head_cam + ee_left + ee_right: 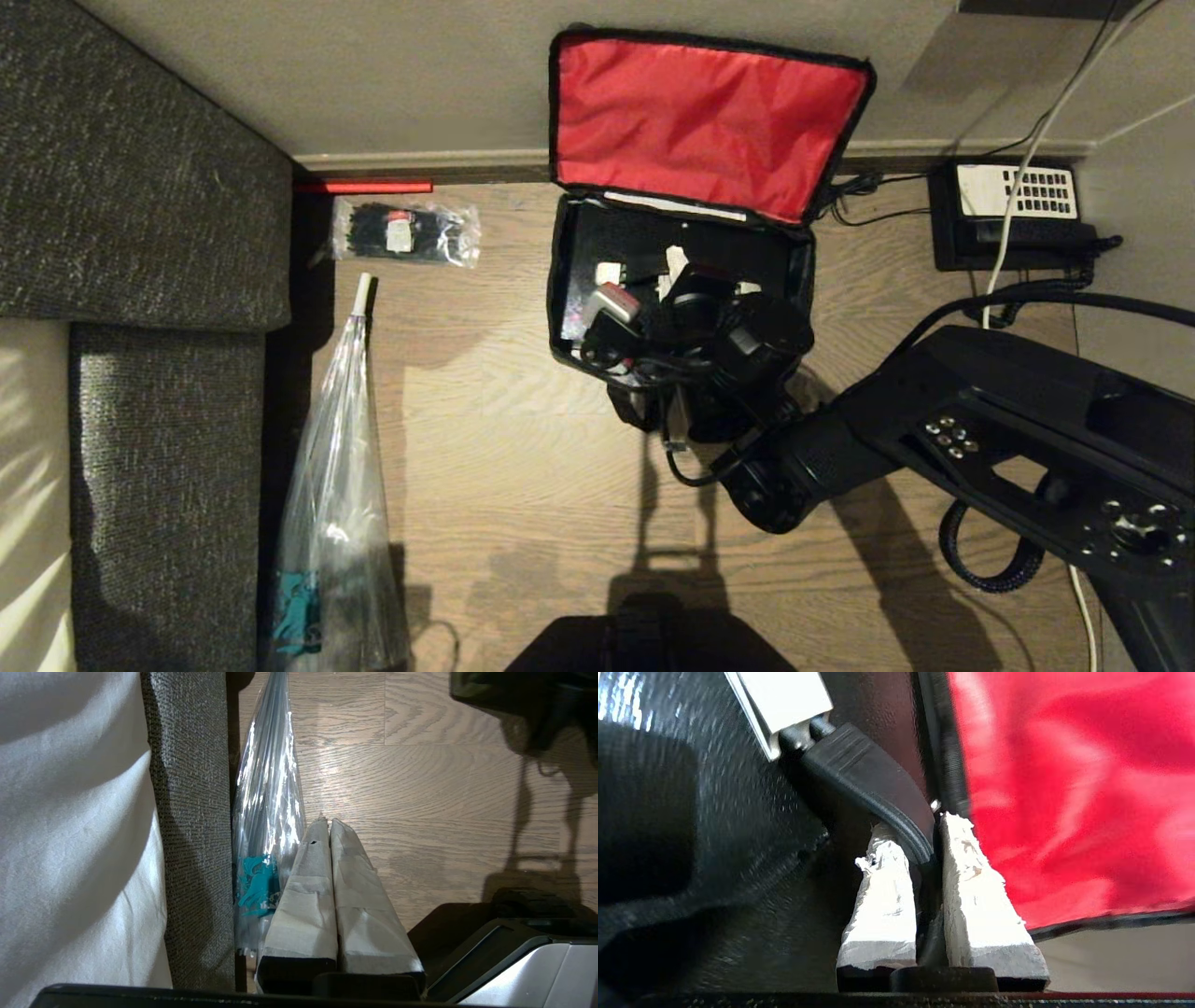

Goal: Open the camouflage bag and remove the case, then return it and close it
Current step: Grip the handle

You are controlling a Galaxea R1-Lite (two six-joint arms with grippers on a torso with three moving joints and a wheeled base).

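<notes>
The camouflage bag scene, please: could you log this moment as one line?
bag: camouflage bag open, red lid up | right gripper: inside bag, shut on black handle | left gripper: parked, shut

Camouflage bag (pixel 597 359) open, red lid up; right claw (pixel 644 322) inside it

Wood floor (pixel 523 448): camouflage bag (pixel 680 280), packet (pixel 406 233), phone (pixel 1013 217).
</notes>
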